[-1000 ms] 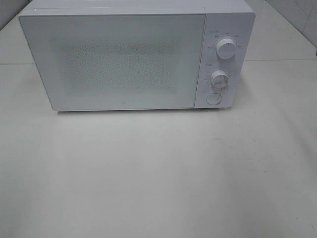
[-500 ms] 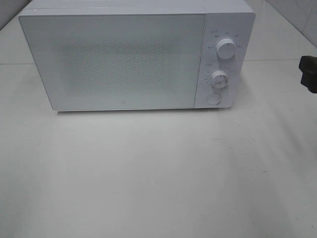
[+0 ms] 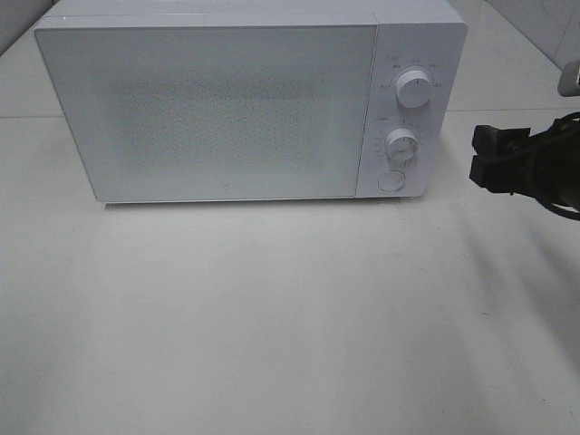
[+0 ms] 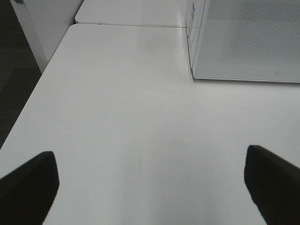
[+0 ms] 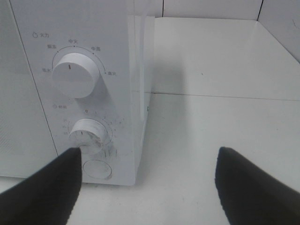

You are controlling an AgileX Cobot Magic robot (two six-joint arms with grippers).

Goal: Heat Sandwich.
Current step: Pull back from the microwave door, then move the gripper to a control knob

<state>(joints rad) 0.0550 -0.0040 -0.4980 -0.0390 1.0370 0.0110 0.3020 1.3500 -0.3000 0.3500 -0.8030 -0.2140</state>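
Observation:
The sandwich and its pink plate are out of view. A white microwave (image 3: 227, 100) stands at the back of the table with its door shut. Its panel has an upper knob (image 3: 413, 91), a lower knob (image 3: 401, 145) and a round button (image 3: 391, 180). My right gripper (image 3: 485, 156) is open and empty, to the right of the panel at about the lower knob's height. In the right wrist view the gripper (image 5: 149, 180) faces the lower knob (image 5: 89, 136) and button (image 5: 97, 169). My left gripper (image 4: 152, 183) is open and empty over bare table, with the microwave's corner (image 4: 194, 70) ahead.
The white table (image 3: 272, 317) spreads in front of the microwave. A seam (image 3: 507, 111) joins a second table behind. A dark floor (image 4: 14, 75) lies beyond the table's left edge. A wall (image 3: 544, 23) rises at the back right.
My right arm has come in from the right edge and moved left toward the microwave's control panel. One second ago it was out of view. The microwave has not moved.

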